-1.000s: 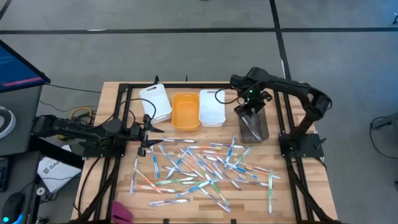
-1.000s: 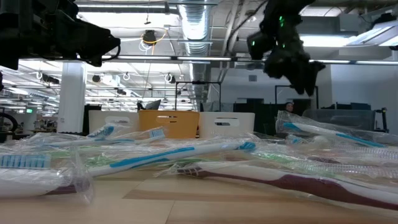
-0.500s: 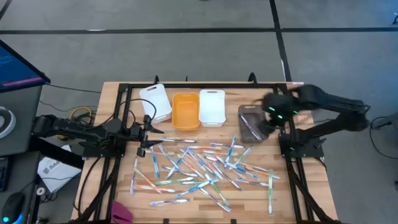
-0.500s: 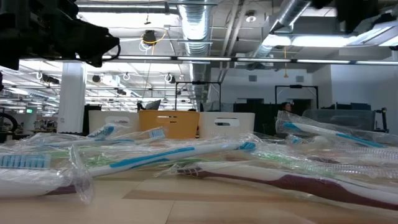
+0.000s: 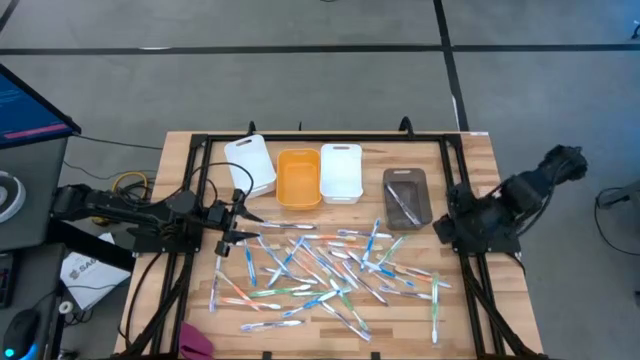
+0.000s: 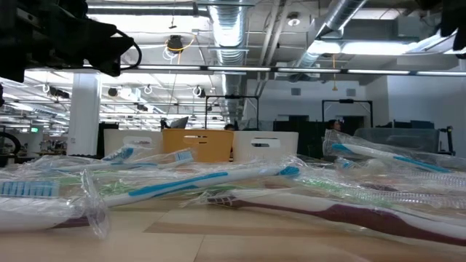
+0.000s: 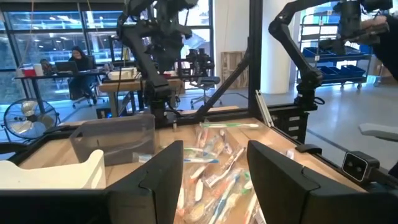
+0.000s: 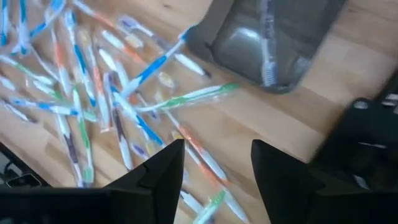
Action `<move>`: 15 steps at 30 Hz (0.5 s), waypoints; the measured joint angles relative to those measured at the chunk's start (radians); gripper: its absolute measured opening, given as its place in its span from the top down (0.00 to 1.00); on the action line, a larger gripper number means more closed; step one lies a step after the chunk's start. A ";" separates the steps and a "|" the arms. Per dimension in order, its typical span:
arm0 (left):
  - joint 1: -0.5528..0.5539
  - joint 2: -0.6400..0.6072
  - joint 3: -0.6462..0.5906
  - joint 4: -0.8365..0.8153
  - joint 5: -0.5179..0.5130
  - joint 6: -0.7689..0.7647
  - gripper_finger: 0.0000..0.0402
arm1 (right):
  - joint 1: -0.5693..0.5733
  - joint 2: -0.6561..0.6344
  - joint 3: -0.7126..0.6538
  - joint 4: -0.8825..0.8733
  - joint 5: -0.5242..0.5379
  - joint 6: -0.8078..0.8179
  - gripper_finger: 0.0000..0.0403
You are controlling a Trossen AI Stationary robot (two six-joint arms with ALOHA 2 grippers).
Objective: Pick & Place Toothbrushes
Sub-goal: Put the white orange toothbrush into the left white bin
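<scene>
Many toothbrushes in clear wrappers, mostly blue and white, lie scattered flat on the wooden table; the low view shows them close up. One toothbrush lies inside the grey see-through bin, also seen in the right wrist view. My right gripper is open and empty, tilted down, pulled back by the table's right edge. My left gripper stands level at the table's left, open, pointing across the toothbrushes.
At the far side stand a white bin, an orange bin and another white bin in a row left of the grey bin. A black frame edges the table. Bare wood lies between the pile and the near edge.
My right gripper has left its place over the grey bin and swung up and toward the table's right edge, turning as it went; it now stands by its own base. The toothbrush stays in the grey bin.
</scene>
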 joint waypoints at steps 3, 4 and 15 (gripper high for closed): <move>0.000 0.000 0.000 0.000 0.000 -0.001 0.57 | 0.062 0.033 -0.044 0.053 0.032 -0.010 0.54; 0.000 0.000 0.000 0.000 0.000 -0.001 0.57 | 0.079 0.051 -0.053 0.068 0.048 -0.013 0.54; 0.000 0.000 0.000 0.000 0.000 -0.120 0.57 | 0.123 0.277 -0.073 0.097 0.073 -0.285 0.55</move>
